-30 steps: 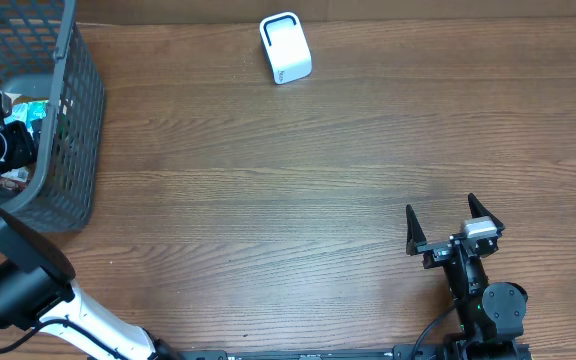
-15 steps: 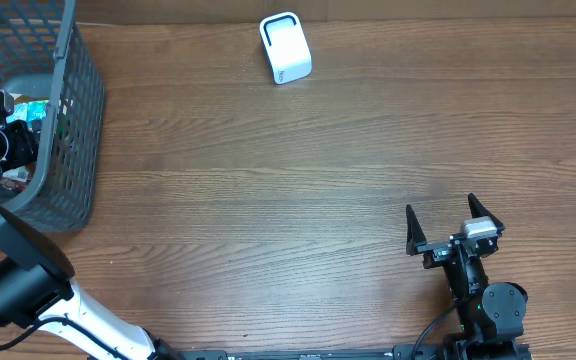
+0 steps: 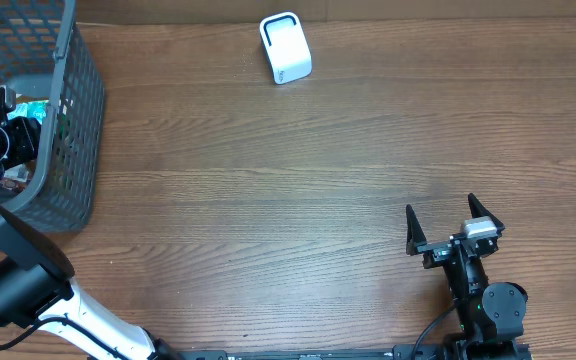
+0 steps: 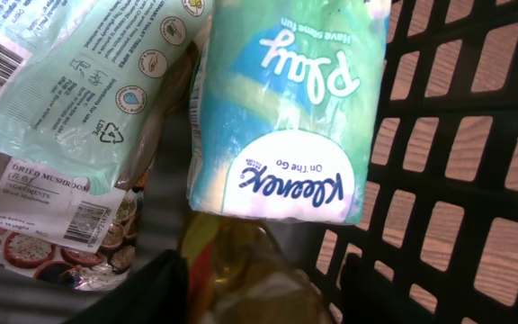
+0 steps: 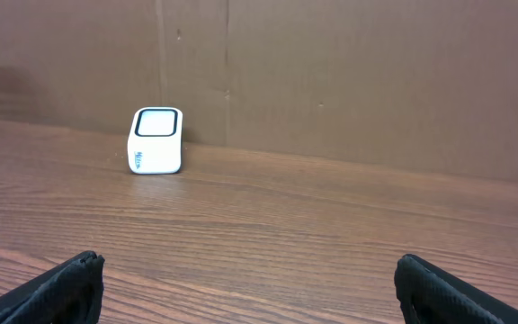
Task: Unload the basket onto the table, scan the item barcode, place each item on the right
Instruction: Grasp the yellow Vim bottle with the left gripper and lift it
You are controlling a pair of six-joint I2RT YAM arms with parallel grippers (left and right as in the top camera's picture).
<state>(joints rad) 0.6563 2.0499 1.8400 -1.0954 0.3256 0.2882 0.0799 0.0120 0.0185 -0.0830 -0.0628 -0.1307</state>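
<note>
The left tool (image 4: 263, 263) is hanging inside the grey basket (image 3: 78, 120) at the far left edge of the tabletop (image 3: 268, 200), its two dark fingers (image 4: 165, 288) standing on either side of a crinkly yellow packet (image 4: 250, 288). The packet is filling most of the gap between them, but whether the fingers are actually pressing on it cannot be told from the wrist view. Ahead of that tool and off to its left, a bag of dried mushrooms (image 4: 61, 180) is lying with a barcode label showing. Straight ahead of the tool, just past the yellow packet, a green and blue tissue pack (image 4: 281, 108) is resting against the basket's black mesh wall. Farther right, the white scanner (image 3: 285, 48) is sitting near the back edge of the tabletop, well apart from both tools. The right tool (image 3: 440, 206) is waiting near the front right of the tabletop with its fingers spread wide and nothing between them, the scanner sitting far ahead of it and to its left.
</note>
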